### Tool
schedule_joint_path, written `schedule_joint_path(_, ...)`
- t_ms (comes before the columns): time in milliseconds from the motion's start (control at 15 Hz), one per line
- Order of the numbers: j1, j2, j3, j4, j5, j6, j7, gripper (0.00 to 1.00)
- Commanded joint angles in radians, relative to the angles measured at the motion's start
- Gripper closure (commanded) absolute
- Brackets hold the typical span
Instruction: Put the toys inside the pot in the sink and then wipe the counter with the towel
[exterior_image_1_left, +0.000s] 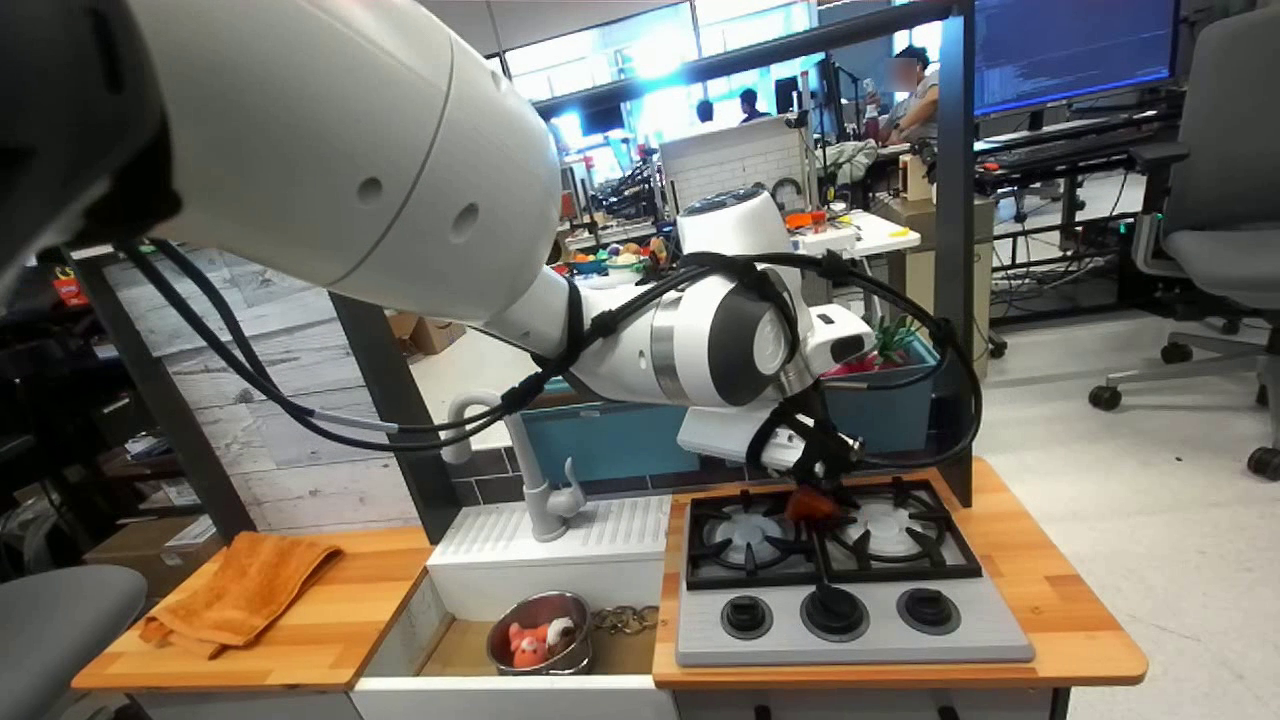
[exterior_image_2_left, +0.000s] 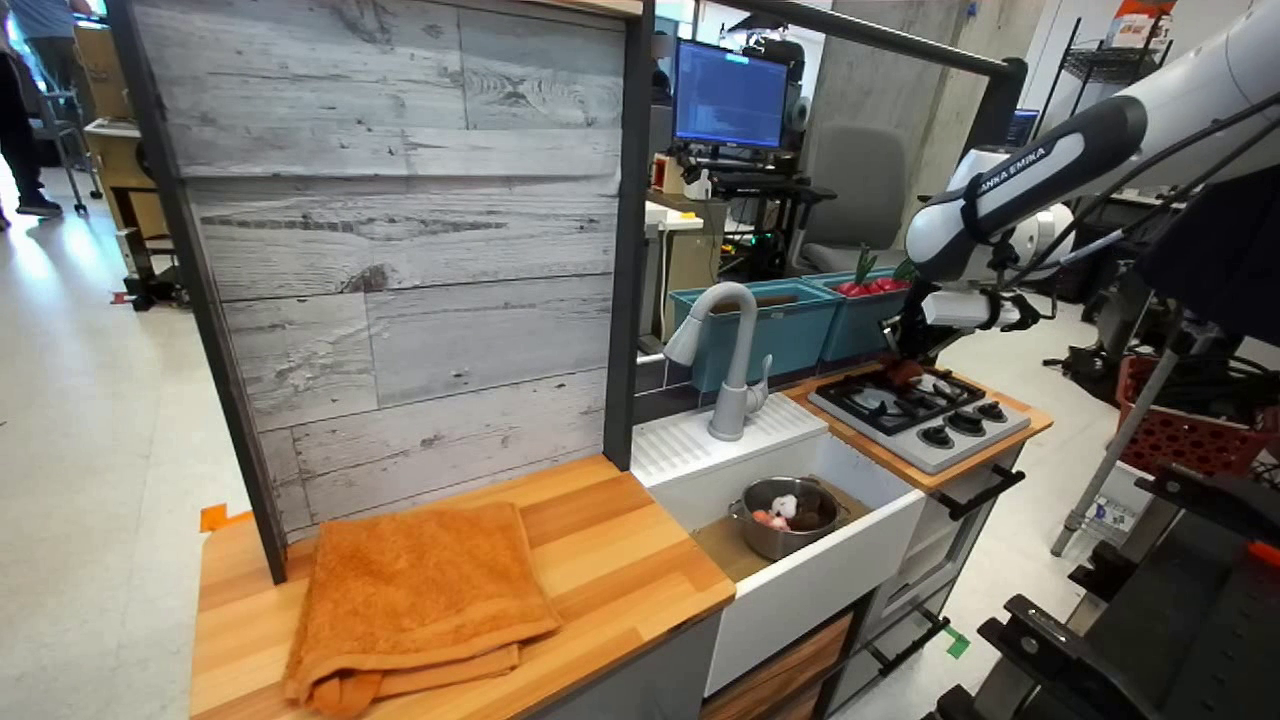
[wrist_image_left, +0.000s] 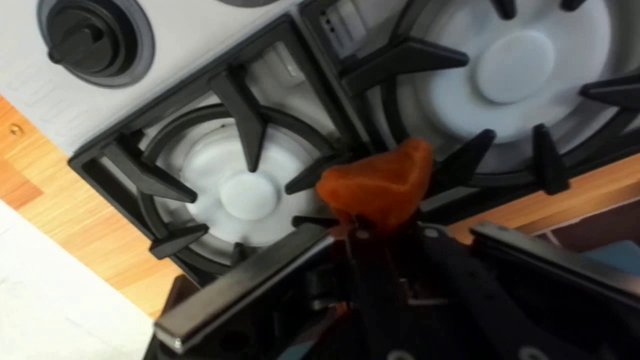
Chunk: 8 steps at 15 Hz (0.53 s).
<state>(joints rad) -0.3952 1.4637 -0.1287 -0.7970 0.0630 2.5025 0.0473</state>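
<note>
The white arm (exterior_image_1_left: 470, 150) crosses close in front of an exterior view, black cables (exterior_image_1_left: 605, 325) strapped along it. In the wrist view its fingers (wrist_image_left: 462, 275) are pinching an orange toy (wrist_image_left: 382, 185) above the stovetop (exterior_image_1_left: 860, 652), between the two burners (wrist_image_left: 248, 195); whether the toy also touches the black grates (wrist_image_left: 240, 120), I cannot tell. Three black knobs (exterior_image_1_left: 745, 615) line the grey front.

Around the stovetop lies the wooden counter (exterior_image_2_left: 620, 560), striped in warm, light browns, and it shows again across the sink (exterior_image_2_left: 820, 615), a white basin with a brown base. A grey faucet (exterior_image_2_left: 740, 350) rises from the ridged ledge (exterior_image_2_left: 660, 455) at the back. In the sink the steel pot (exterior_image_2_left: 785, 545) stands upright with toys (exterior_image_1_left: 527, 645) inside; a chain-like metal piece (exterior_image_1_left: 625, 620) lies just beside it.

The towel (exterior_image_2_left: 430, 590), orange and folded, rests on the counter in front of a panel (exterior_image_2_left: 420, 240) of grey planks. Teal bins (exterior_image_2_left: 770, 335) stand behind the sink and stovetop, one holding red shapes and green leaves (exterior_image_2_left: 866, 265). Farther off are a grey office chair (exterior_image_1_left: 1230, 180), a lit monitor (exterior_image_1_left: 1075, 50), a seated person (exterior_image_1_left: 915, 110) and bright windows (exterior_image_1_left: 640, 60) over a pale floor (exterior_image_1_left: 1080, 380).
</note>
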Motion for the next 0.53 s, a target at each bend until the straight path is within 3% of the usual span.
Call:
schedule_joint_path(0,-0.024,-0.107,0.125,-0.152,0.025,0.083,-0.201,0.97)
schedule_joint_path(133,-0.053,-0.182,0.211,-0.268,0.032,0.118,-0.323,0.97)
schedule_joint_path(467,-0.156,-0.303,0.405,-0.488,0.036,0.083,-0.556,0.97)
